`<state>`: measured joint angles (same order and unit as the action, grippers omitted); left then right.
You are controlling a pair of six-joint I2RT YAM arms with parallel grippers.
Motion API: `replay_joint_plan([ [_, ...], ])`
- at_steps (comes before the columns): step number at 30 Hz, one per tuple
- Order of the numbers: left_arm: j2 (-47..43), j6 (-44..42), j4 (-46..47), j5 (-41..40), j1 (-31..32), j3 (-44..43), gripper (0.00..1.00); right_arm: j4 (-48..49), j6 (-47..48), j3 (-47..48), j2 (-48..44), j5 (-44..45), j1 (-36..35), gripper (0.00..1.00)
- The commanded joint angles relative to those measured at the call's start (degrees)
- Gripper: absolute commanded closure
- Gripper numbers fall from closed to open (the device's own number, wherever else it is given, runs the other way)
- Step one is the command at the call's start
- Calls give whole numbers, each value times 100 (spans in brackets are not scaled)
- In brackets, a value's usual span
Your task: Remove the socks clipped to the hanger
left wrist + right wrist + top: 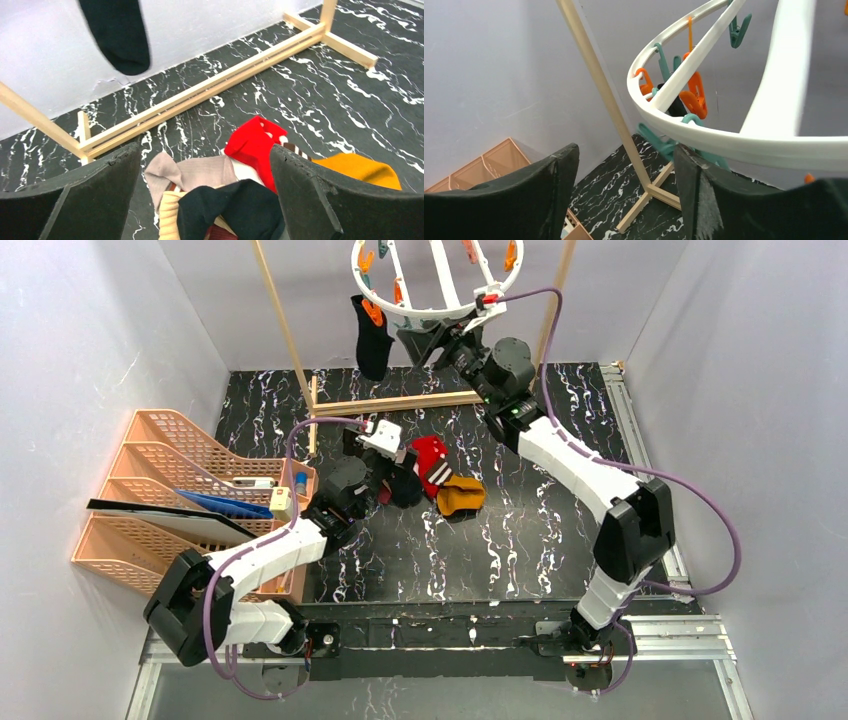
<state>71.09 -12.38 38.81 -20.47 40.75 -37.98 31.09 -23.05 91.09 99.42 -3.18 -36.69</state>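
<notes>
The white ring hanger [432,310] hangs at the top, with orange and teal clothespins [694,95]. One black sock [373,338] is still clipped at its left; its toe shows in the left wrist view [120,35]. My right gripper [428,343] is open and empty, just under the ring's [704,132] near rim, right of that sock. My left gripper [390,475] is open and empty, well above a pile of loose socks on the table: red [252,145], mustard [360,167], grey-beige [200,172] and black-navy [235,207].
The wooden rack frame's base bar [395,402] and upright [599,85] stand behind the pile on the black marbled table [540,530]. Stacked orange trays [170,490] with papers sit at the left. Grey walls close in on three sides.
</notes>
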Motion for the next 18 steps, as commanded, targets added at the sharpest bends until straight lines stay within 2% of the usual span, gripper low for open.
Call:
replay_joint_plan([
  [1, 168, -204, 656, -468, -47, -39, 2, 148, 136, -357, -709, -38, 36, 19],
  [11, 1494, 327, 1151, 369, -1059, -925, 2, 230, 295, -1711, -2087, 288, 39, 9],
  [18, 2854, -107, 1181, 253, -1277, -2410, 2, 22, 322, -2416, -2893, 625, 39, 7],
])
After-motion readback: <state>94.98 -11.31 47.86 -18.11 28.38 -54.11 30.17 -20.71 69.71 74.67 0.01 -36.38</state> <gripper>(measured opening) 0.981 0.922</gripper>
